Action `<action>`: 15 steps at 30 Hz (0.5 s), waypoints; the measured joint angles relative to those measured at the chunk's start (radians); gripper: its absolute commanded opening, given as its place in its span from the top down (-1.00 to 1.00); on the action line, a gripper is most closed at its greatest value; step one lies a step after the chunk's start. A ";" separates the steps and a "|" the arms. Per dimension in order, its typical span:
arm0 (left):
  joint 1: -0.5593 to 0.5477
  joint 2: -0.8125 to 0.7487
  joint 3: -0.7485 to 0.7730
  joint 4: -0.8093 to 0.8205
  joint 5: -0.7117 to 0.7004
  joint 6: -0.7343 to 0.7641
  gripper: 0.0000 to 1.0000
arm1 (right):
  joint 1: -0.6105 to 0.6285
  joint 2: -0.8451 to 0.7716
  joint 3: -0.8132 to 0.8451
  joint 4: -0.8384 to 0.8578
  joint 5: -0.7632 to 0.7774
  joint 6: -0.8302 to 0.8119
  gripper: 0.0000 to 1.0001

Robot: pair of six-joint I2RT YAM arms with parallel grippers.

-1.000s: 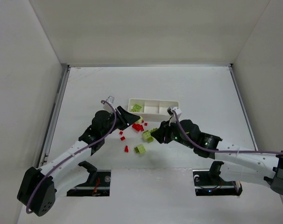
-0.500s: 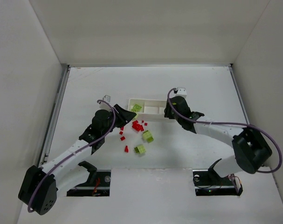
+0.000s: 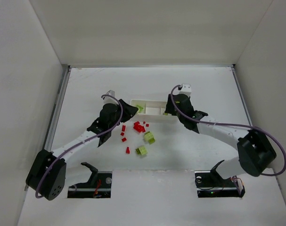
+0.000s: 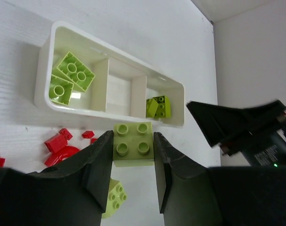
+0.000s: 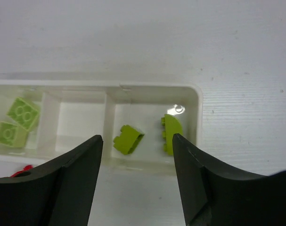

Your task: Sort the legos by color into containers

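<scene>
My left gripper (image 4: pixel 132 142) is shut on a lime 2x2 lego (image 4: pixel 133 146), held above the table just in front of the white tray (image 4: pixel 44 84); from above it (image 3: pixel 129 113) is by the tray's left end. Two lime legos (image 4: pixel 72 75) lie in the left compartment. My right gripper (image 5: pixel 137 138) is open and empty over the right compartment, where two lime pieces (image 5: pixel 128 140) lie. From above it (image 3: pixel 169 111) is at the tray's (image 3: pixel 154 114) right end. Red legos (image 3: pixel 139 127) and two lime legos (image 3: pixel 149 137) lie on the table.
The red pieces (image 4: pixel 58 143) lie scattered just in front of the tray. One lime lego (image 4: pixel 113 197) sits on the table below my left fingers. White walls enclose the table on the left, right and back.
My right gripper went from the pile to the tray's right compartment and now stands open over it. One lime lego is gone from the table. My left gripper moved towards the tray's left end.
</scene>
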State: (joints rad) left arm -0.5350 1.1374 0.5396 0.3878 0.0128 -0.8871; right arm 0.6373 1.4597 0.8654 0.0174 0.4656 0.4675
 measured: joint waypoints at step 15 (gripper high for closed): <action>0.000 0.284 0.151 0.027 -0.126 0.095 0.53 | 0.378 -0.209 -0.200 0.031 -0.003 0.099 -0.58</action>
State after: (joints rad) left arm -0.5350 1.4216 0.6910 0.4149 -0.1127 -0.7925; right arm 1.0153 1.2510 0.6655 0.0486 0.4625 0.5663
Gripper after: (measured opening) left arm 0.330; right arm 0.763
